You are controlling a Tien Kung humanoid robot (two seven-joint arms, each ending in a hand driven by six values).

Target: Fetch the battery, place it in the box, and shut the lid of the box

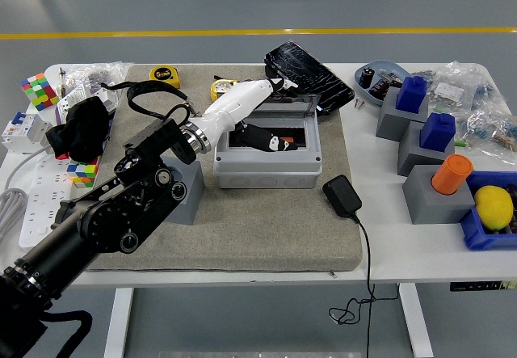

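Note:
The grey box (pixel 266 166) stands on the grey mat (pixel 242 229), its clear lid (pixel 284 104) raised at the back. My left arm reaches in from the lower left. The white-shelled left hand (pixel 262 138) hangs over the box with its black fingers (pixel 257 136) relaxed inside the opening, holding nothing that I can see. The back of the hand sits next to the lid's top edge. The hand covers the orange battery. The right arm is out of view.
A black cracked slab (pixel 308 73) lies behind the box. A black charger (pixel 342 195) with its cable lies right of it. A grey block (pixel 184 192) sits under my forearm. Grey blocks with blue and orange parts (pixel 440 164) and a lemon (pixel 493 206) are at the right.

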